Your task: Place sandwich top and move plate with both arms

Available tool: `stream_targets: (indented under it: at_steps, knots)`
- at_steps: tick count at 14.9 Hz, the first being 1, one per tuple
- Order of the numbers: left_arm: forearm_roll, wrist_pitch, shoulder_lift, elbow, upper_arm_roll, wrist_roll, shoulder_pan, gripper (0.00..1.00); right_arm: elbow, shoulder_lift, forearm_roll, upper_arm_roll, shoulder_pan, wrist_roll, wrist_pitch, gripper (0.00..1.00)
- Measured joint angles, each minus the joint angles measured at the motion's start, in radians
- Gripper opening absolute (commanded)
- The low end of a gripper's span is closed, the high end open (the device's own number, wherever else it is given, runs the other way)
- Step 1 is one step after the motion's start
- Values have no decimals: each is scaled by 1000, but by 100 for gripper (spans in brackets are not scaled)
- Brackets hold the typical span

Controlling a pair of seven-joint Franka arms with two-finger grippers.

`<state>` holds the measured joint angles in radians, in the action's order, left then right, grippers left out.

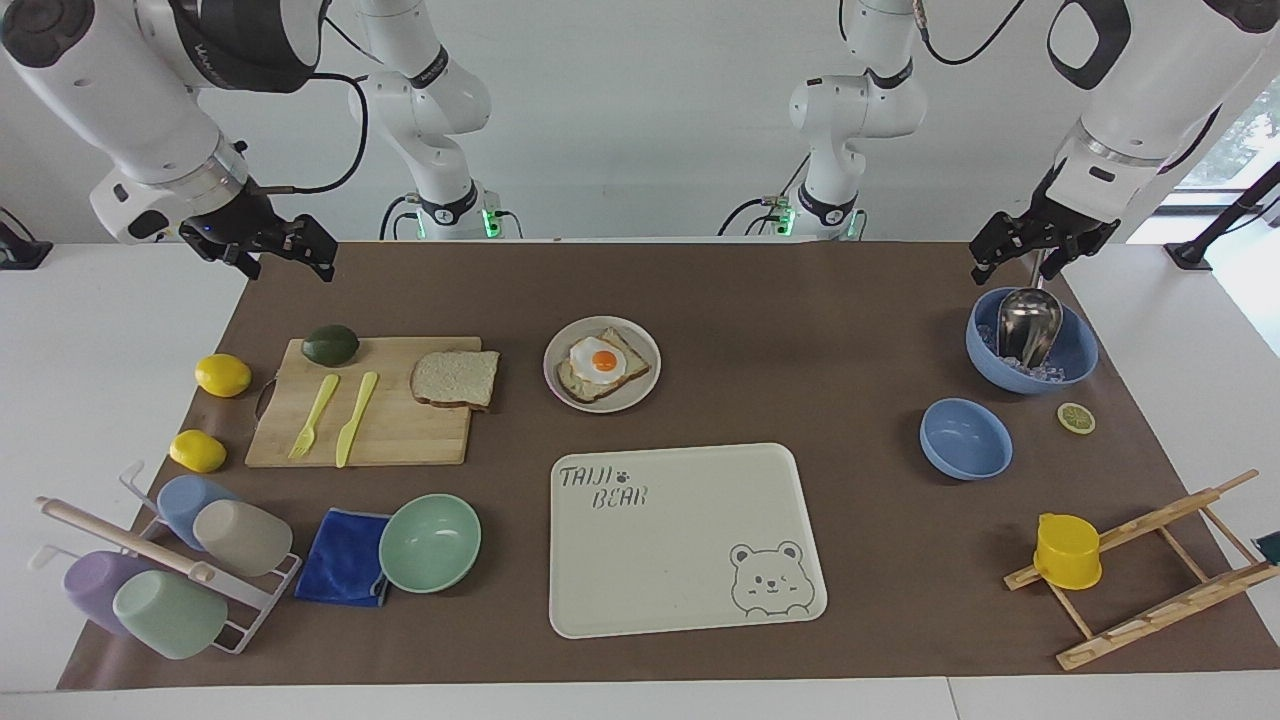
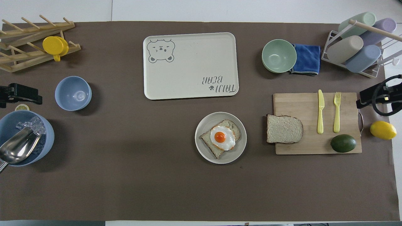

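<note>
The sandwich top [image 1: 455,378] [image 2: 285,128], a pale slice with brown crust, lies on the wooden cutting board [image 1: 400,440] [image 2: 301,103], at the board's edge beside the plate. The round off-white plate [image 1: 600,403] [image 2: 234,150] holds a bread slice with a fried egg [image 1: 603,362] [image 2: 220,137]. My right gripper [image 1: 285,262] [image 2: 377,95] hangs open and empty over the mat's corner by the board. My left gripper [image 1: 1035,255] [image 2: 20,94] hangs open and empty over the blue ice bowl [image 1: 1075,345] [image 2: 47,131]. Both arms wait.
The bear-print tray [image 1: 680,560] [image 2: 188,72] lies farther from the robots than the plate. A mint bowl [image 1: 430,542], blue cloth [image 1: 343,556] and cup rack [image 1: 170,570] stand beside it. An avocado [image 1: 330,345], knife and fork sit on the board, with lemons [image 1: 222,375] nearby. A small blue bowl [image 1: 965,438] and a wooden rack [image 1: 1150,570] are at the left arm's end.
</note>
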<state>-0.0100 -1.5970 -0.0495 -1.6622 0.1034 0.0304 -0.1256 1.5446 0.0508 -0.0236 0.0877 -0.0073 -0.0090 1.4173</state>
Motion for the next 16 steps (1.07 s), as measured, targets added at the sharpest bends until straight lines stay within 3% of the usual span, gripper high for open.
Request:
stream_targets:
  at_steps: [8, 11, 13, 16]
  knots:
    - [0, 0, 0, 0, 0, 0, 0, 100, 2, 0, 1, -18, 0, -1, 2, 100]
    - [0, 0, 0, 0, 0, 0, 0, 100, 20, 1, 42, -118, 1, 9, 40, 100]
    - [0, 0, 0, 0, 0, 0, 0, 100, 59, 20, 129, -237, 3, 109, 74, 100]
    - [0, 0, 0, 0, 0, 0, 0, 100, 176, 77, 190, -351, 12, 282, 225, 100]
